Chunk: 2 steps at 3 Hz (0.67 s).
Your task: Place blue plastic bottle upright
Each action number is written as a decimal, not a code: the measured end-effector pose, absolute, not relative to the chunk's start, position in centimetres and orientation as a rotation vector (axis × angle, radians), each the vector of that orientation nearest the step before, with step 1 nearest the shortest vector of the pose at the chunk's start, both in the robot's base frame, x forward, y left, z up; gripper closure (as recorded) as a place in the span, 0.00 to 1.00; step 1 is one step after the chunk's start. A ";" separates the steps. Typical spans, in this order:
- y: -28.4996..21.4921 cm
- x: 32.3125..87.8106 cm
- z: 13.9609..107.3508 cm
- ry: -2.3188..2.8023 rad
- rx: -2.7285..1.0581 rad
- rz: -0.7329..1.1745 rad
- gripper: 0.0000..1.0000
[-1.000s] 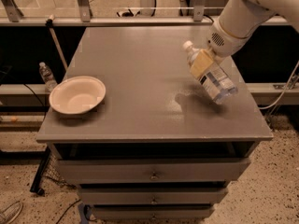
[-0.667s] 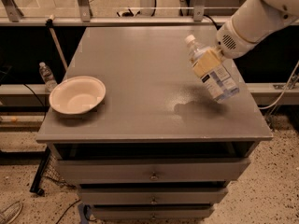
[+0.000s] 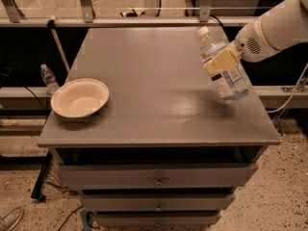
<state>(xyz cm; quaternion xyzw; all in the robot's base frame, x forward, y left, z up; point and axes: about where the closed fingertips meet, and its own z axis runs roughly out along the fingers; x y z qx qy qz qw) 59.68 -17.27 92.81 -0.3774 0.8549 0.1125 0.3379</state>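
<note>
The blue plastic bottle point(image 3: 222, 70), clear and bluish with a white cap and a white-blue label, hangs tilted above the right side of the grey table point(image 3: 154, 81). Its cap points up and to the left, its base down and to the right near the table's right edge. My gripper point(image 3: 219, 61) comes in from the upper right on a white arm and is shut on the bottle's middle; a cream finger point(image 3: 221, 60) lies across the bottle. The bottle casts a shadow on the table below it.
A cream bowl point(image 3: 80, 98) sits at the table's front left. A small clear bottle point(image 3: 48, 78) stands on a ledge left of the table. Drawers point(image 3: 156, 181) sit under the tabletop. A metal rail point(image 3: 144, 8) runs behind the table.
The arm has drawn back to the right and the bottle has turned a little more upright, with the cap raised. The bowl has not moved.
</note>
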 end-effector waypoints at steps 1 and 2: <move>-17.1 59.8 92.7 2.230 -0.982 0.297 1.00; -17.1 60.1 92.7 2.170 -0.960 0.371 1.00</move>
